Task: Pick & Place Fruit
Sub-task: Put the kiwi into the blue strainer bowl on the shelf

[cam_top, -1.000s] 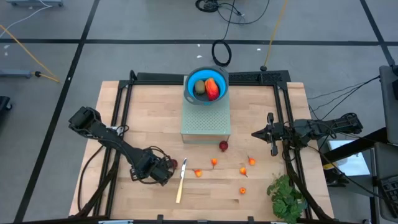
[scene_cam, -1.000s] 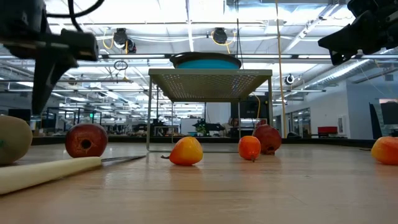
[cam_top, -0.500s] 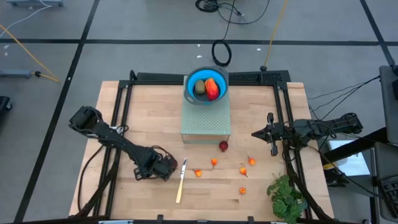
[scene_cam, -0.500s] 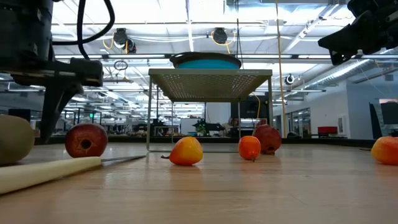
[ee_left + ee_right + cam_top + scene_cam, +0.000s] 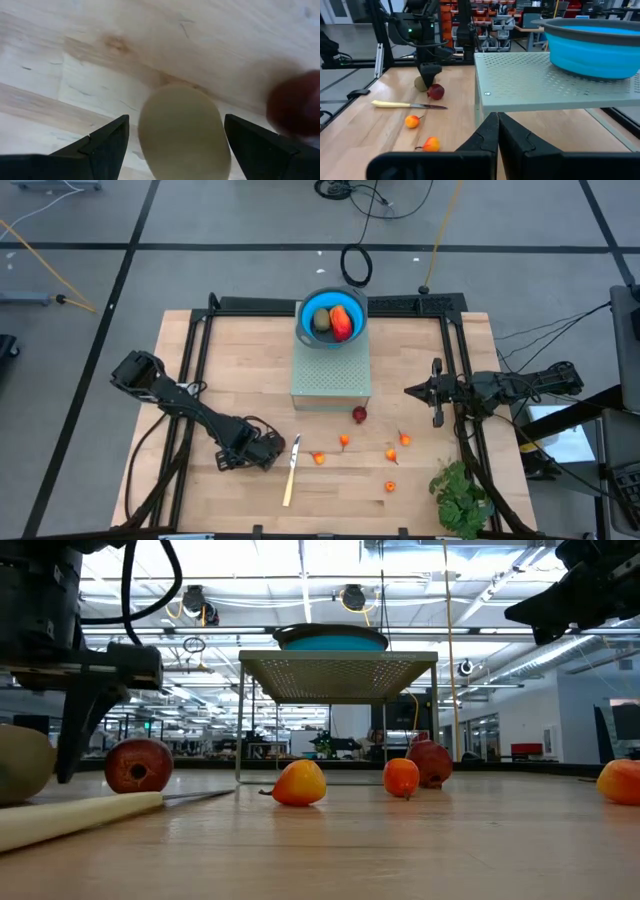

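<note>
Bright fruit on a pale wood counter [image 5: 250, 370], under dark arms.

A vivid blue bowl [image 5: 331, 317] (collapsible-looking, ribbed in darker blue bands) holds an olive-brown kiwi [image 5: 322, 321] and a red-orange oblong fruit [image 5: 342, 323], atop a grey-green perforated stand [image 5: 331, 377] dotted with fine holes. A dark red ball [image 5: 359, 415] and small orange bits [image 5: 344, 441] speckle the light, streak-grained boards. A pale yellow-green oval [image 5: 182, 132] fills the left wrist view beside a blurred deep-red ball [image 5: 295, 102]. The knife [image 5: 291, 470] has a cream handle; the leafy bunch [image 5: 459, 495] is green.
</note>
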Controlling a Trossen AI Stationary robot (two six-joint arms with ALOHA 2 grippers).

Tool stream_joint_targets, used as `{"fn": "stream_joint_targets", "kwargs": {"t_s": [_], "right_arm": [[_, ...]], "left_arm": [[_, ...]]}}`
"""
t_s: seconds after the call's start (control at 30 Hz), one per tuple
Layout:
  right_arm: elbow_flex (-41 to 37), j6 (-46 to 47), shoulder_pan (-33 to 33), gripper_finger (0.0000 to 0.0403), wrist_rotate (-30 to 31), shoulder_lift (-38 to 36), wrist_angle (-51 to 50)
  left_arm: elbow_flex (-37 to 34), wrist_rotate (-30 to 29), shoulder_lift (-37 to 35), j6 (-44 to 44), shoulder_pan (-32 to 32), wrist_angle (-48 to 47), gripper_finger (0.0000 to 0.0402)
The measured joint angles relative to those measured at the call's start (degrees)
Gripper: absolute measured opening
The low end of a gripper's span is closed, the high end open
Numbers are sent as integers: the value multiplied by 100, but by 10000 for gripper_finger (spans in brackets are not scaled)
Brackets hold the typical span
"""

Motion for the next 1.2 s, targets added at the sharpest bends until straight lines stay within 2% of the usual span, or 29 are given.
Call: {"fn": "stream_joint_targets", "kwargs": {"t_s": [0.37, 0.6, 0.97, 1.07, 1.2], "right_arm": [[0, 0, 0, 0, -23, 1, 0], [0, 50, 0, 0, -23, 1, 0], [0, 44, 0, 0, -25, 1, -1], [0, 44, 0, 0, -25, 1, 0], [0, 44, 0, 0, -25, -1, 0]], "left_arm": [[22, 107, 532, 7, -21, 578, 326], [22, 43, 394, -95, -26, 472, 322], [20, -37, 374, -79, -28, 415, 215], [20, -39, 374, -73, -31, 403, 211], [17, -32, 374, -54, -31, 384, 225]]}}
